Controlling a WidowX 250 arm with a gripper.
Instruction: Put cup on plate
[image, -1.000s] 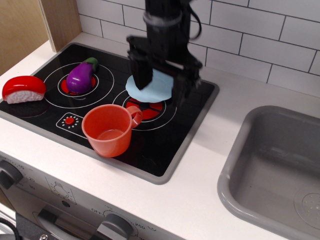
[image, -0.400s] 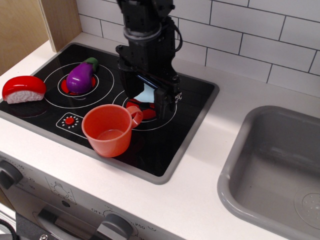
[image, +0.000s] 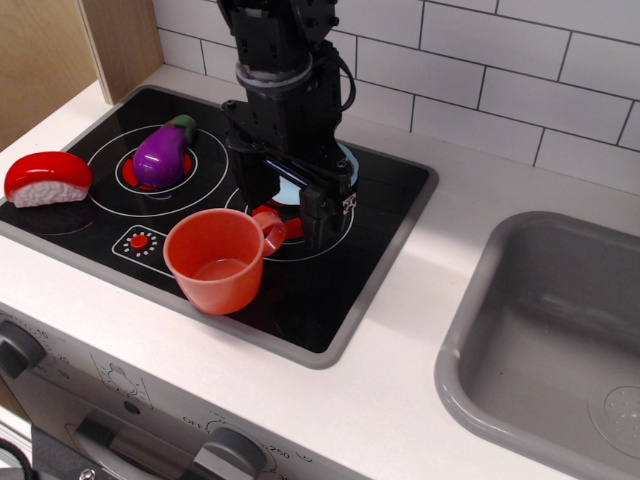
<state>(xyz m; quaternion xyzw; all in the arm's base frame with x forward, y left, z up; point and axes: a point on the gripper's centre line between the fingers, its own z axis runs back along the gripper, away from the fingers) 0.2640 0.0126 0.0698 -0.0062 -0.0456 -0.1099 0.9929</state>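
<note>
Orange-red cup (image: 217, 260) upright on the toy stovetop, black claw (image: 281, 205) lowered just behind its handle.

The cup stands at the front of the black stovetop (image: 380, 225), open mouth up, its small handle pointing right toward the claw. The claw is spread wide and empty, one finger (image: 248, 185) behind the cup's rim and the other to the right of the handle; I can't tell whether either touches the cup. Behind the claw, mostly hidden by the arm, lies the light blue plate (image: 290, 186) on the rear right burner. A purple eggplant (image: 165, 152) sits on the rear left burner, and a red-and-white sushi toy (image: 46, 178) rests at the stovetop's left edge. To the right, set into the white counter (image: 420, 330), is a grey sink (image: 545, 340).
</note>
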